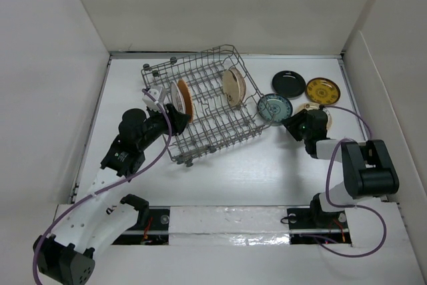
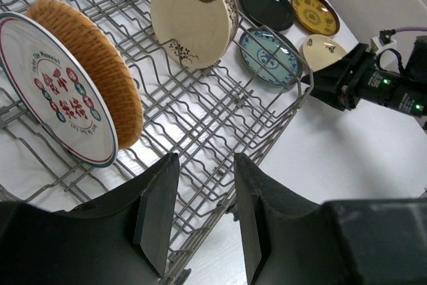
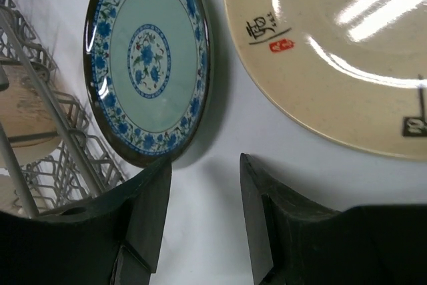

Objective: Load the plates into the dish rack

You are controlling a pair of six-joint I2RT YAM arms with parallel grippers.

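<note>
Right tool: jaws apart, nothing between them. It hangs low over the surface, at the gap between the teal patterned plate on its left and the cream plate with a red seal mark on its right. It touches neither.

Left tool: also parted and empty, at the near-left side of the dish rack, pointing across the wire floor.

In the rack, standing on edge between tines:
- white plate with red lettering, left end
- orange woven-look plate, right against its far face
- pale cream plate with dark pattern at the rim, far right end. Cannot tell whether another plate stands behind it.

On the surface to the right of the rack, lying flat:
- teal plate, just beside the rack's right corner
- cream plate, partly under the right arm in the top view
- glossy black plate, farther back
- yellow plate with dark pattern, right of the black one

Judgement: task under half done. At least three plates are loaded and four are left. The right tool looks placed to take the teal or the cream plate next.
</note>
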